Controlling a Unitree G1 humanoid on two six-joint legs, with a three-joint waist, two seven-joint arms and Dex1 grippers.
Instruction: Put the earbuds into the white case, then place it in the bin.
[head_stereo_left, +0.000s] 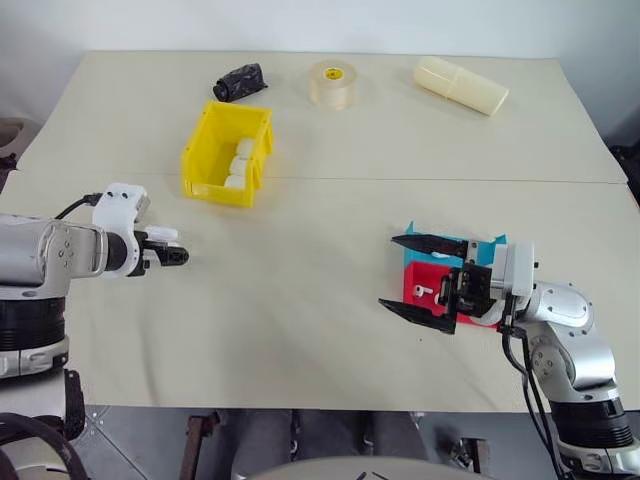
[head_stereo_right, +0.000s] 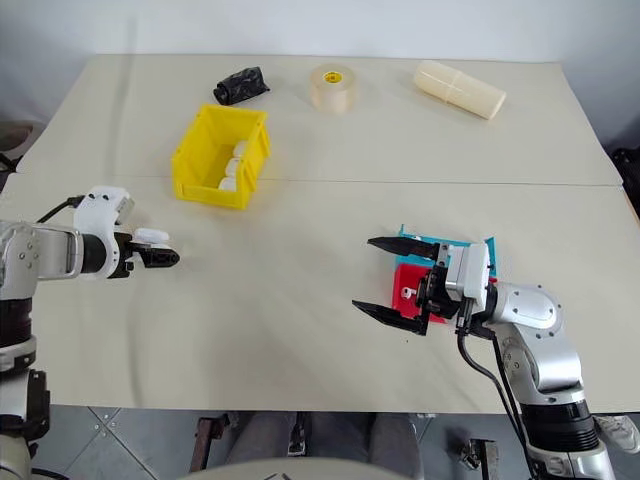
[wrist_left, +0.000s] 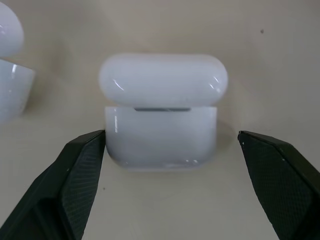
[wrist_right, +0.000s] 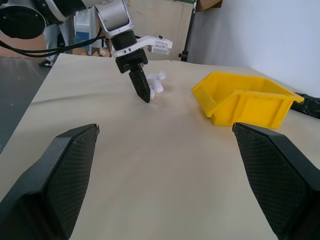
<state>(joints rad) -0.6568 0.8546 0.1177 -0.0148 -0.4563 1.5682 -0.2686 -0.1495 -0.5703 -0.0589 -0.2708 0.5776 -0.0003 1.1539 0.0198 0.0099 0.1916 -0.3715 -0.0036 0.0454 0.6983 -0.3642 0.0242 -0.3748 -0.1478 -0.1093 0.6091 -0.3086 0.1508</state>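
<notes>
R gripper (head_stereo_left: 418, 277), black two-finger, nearest: fingers wide apart, empty, over red tray (head_stereo_left: 430, 283) on teal tray (head_stereo_left: 415, 252), well right of bin; small white earbud (head_stereo_left: 424, 291) lies in red tray. L gripper (wrist_left: 172, 172): fingers spread either side of small glossy white case (wrist_left: 161, 112), lid ajar, no clamp; case on beige table (head_stereo_left: 320, 340) near-left of bin, second white case (wrist_left: 10, 75) just beside. Bright yellow plastic bin (head_stereo_left: 203, 165) farther, white cases inside. Beyond bin: black crumpled bag (head_stereo_left: 239, 81), tape roll (head_stereo_left: 333, 84), cream cylinder (head_stereo_left: 461, 85).
</notes>
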